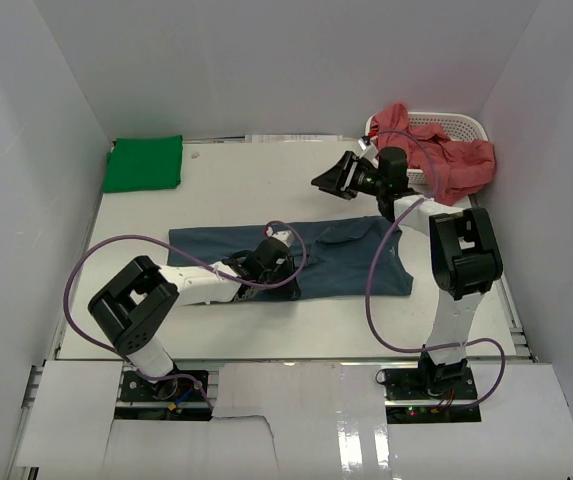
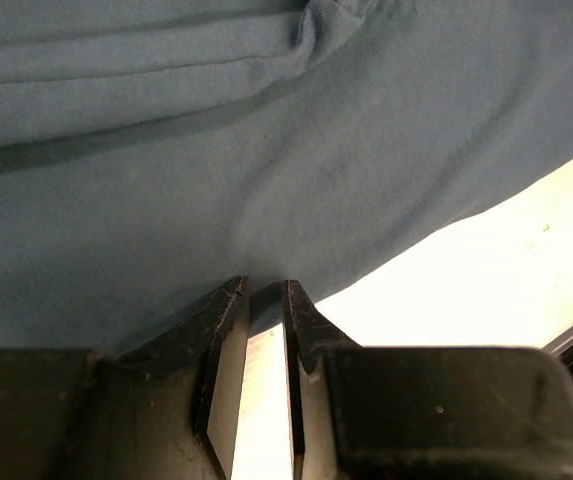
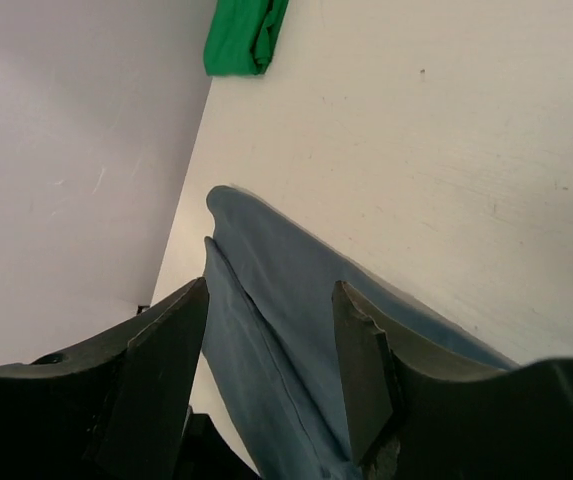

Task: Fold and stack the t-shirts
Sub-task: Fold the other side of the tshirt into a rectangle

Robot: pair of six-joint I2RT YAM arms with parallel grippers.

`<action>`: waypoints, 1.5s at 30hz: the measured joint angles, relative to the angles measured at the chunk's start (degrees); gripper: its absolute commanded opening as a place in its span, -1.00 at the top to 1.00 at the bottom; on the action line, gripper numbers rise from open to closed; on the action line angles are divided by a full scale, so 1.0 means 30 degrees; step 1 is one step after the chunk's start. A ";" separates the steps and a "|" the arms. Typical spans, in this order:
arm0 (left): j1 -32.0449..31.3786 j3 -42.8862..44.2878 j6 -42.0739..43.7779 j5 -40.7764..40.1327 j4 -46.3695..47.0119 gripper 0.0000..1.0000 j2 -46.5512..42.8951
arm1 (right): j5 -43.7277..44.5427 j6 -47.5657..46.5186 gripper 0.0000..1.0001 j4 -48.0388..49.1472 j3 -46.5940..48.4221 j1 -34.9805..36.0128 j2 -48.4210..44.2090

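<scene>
Slate blue t-shirt (image 1: 351, 262) is lying across the middle of the table (image 1: 266, 185), folded lengthwise into a long strip. The left gripper (image 1: 282, 262) is down low on its near edge. Its fingers (image 2: 228, 340) are almost together, just a thin slit between them, and the tips look like they're nipping the hem. The right gripper (image 1: 338, 178) is up above the table past the shirt, jaws spread wide with nothing in them. Green t-shirt (image 1: 144, 163) sits folded in the far left corner, and the salmon red t-shirts (image 1: 451, 160) are heaped in the white basket (image 1: 466, 124) at far right.
</scene>
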 measured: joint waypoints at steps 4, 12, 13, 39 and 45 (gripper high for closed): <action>-0.0029 0.0372 0.0095 -0.0044 -0.0889 0.38 -0.0058 | 0.0437 -0.2900 -0.18 -0.3096 0.1086 -0.0197 -0.1581; -0.0117 0.2623 0.0721 -0.0182 -0.3512 0.36 -0.0073 | 0.2914 -0.6703 -0.04 -0.8816 -0.0721 -0.1020 -0.7810; -0.0117 0.2994 0.0809 -0.0175 -0.3752 0.36 -0.0073 | 0.3322 -0.7053 -0.03 -0.9668 -0.1129 -0.1122 -0.8459; -0.0153 1.2378 0.9391 0.0138 -0.9267 -0.39 0.4277 | 0.6841 -0.9471 0.85 -1.6393 -0.8335 -0.1202 -0.8386; -0.0153 1.3202 1.0856 0.0430 -1.0287 -0.49 0.4670 | 0.6776 -0.9471 0.85 -1.6393 -0.8699 -0.1166 -0.8123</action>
